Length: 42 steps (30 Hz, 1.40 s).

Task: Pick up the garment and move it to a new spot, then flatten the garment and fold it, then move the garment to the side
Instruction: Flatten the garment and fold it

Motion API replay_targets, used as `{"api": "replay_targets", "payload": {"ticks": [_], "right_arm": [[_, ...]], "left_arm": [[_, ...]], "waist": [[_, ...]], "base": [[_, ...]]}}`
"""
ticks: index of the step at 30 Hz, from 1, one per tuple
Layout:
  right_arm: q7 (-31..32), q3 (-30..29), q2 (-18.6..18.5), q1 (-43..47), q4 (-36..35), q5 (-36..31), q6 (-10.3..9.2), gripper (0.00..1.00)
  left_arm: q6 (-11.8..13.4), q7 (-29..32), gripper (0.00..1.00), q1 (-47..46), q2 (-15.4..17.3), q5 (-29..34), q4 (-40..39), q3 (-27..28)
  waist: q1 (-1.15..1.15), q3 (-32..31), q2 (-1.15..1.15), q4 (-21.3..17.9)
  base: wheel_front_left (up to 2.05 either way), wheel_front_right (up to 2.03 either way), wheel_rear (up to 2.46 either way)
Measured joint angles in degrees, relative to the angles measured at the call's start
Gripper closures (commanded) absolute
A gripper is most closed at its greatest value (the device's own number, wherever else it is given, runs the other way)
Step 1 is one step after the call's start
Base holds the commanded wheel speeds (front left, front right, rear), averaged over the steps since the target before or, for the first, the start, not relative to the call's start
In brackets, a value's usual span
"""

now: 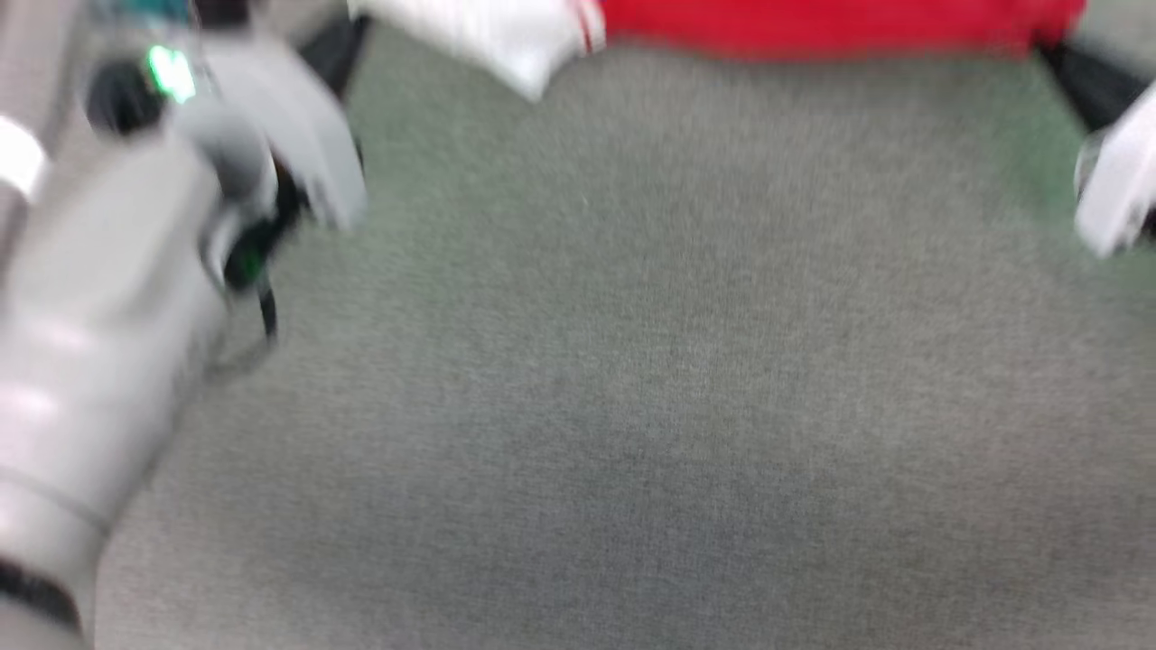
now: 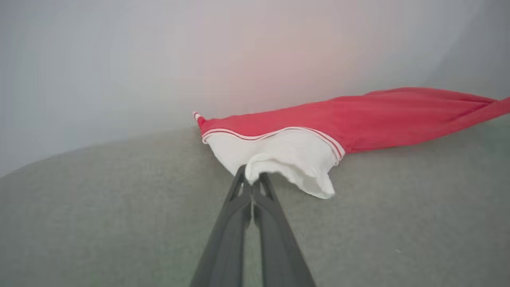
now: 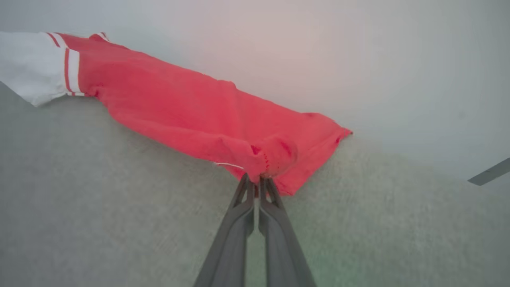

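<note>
The garment [image 1: 813,23], red with a white sleeve [image 1: 506,36], runs along the top edge of the blurred head view, stretched sideways. In the left wrist view my left gripper [image 2: 252,181] is shut on a bunched fold of the white sleeve [image 2: 287,155], beside the red-and-white trim. In the right wrist view my right gripper [image 3: 259,181] is shut on a bunched corner of the red body [image 3: 191,115] near its hem. The chest lettering is hidden. In the head view my left arm [image 1: 108,298] is at the left and my right wrist [image 1: 1115,190] at the right edge.
A grey fabric surface [image 1: 632,379] spreads below the garment. A pale wall [image 2: 159,59] stands behind it. A thin grey bar [image 3: 490,171] shows at the right of the right wrist view.
</note>
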Motion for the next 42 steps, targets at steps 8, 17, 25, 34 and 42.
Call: {"api": "replay_targets", "payload": {"ticks": [8, 17, 25, 34, 42], "right_arm": [[2.2, 0.6, -6.6, 17.1, -10.9, 6.2, 0.00, 1.00], [3.6, -2.3, -12.0, 34.0, -17.7, 10.1, 0.00, 1.00], [8.1, -4.0, -16.0, 47.1, -25.0, 12.3, 0.00, 1.00], [11.8, -8.9, -19.7, 60.4, -32.0, 16.8, 0.00, 1.00], [14.3, -15.5, -20.1, 64.4, -35.2, 16.0, 0.00, 1.00]], "left_arm": [[4.5, 3.2, 1.00, 19.5, 6.3, -5.1, -15.1, -2.0], [17.6, 5.9, 1.00, 38.3, 17.3, -9.9, -40.2, -3.7], [29.1, 7.5, 1.00, 51.7, 24.2, -16.0, -57.1, -5.0], [38.5, 5.4, 1.00, 62.2, 27.8, -22.3, -68.9, -4.7], [43.1, 5.0, 1.00, 62.4, 31.7, -22.0, -75.7, -3.0]], "waist": [[0.00, -9.2, 0.00, 0.4], [0.00, -16.9, 0.00, 0.9], [0.00, -19.8, 0.00, 2.3], [0.00, -19.5, 0.00, 3.6], [0.00, -17.6, 0.00, 2.9]], "base": [[0.00, 0.00, 0.00], [0.00, 0.00, 0.00], [0.00, 0.00, 0.00], [0.00, 0.00, 0.00], [0.00, 0.00, 0.00]]}}
